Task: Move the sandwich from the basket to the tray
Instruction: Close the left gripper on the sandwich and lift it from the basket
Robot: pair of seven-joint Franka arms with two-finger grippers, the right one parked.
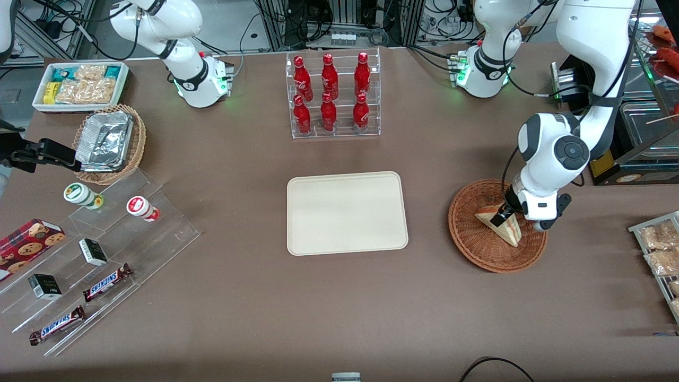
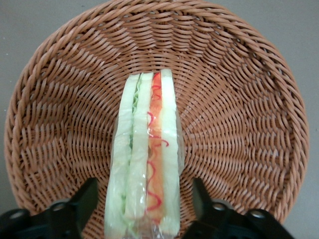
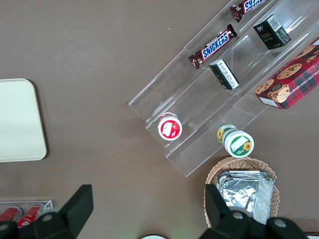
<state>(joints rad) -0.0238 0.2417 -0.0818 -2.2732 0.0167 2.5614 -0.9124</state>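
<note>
The sandwich [image 1: 507, 231] lies in the reddish-brown wicker basket [image 1: 467, 241], toward the working arm's end of the table. In the left wrist view the sandwich [image 2: 147, 154] stands on edge, showing green and red filling through clear wrap, with basket [image 2: 239, 99] weave all around it. My gripper [image 1: 501, 216] is above the basket, open, with one black finger on each side of the sandwich's wide end [image 2: 144, 199]. A small gap shows between each finger and the wrap. The cream tray [image 1: 347, 212] lies flat beside the basket, at the table's middle, with nothing on it.
A clear rack of red bottles [image 1: 333, 95] stands farther from the front camera than the tray. A clear stepped shelf with snacks [image 1: 106, 249], a foil-filled wicker basket [image 1: 109, 143] and a white bin [image 1: 79, 85] sit toward the parked arm's end. A snack rack [image 1: 660, 254] is near the basket.
</note>
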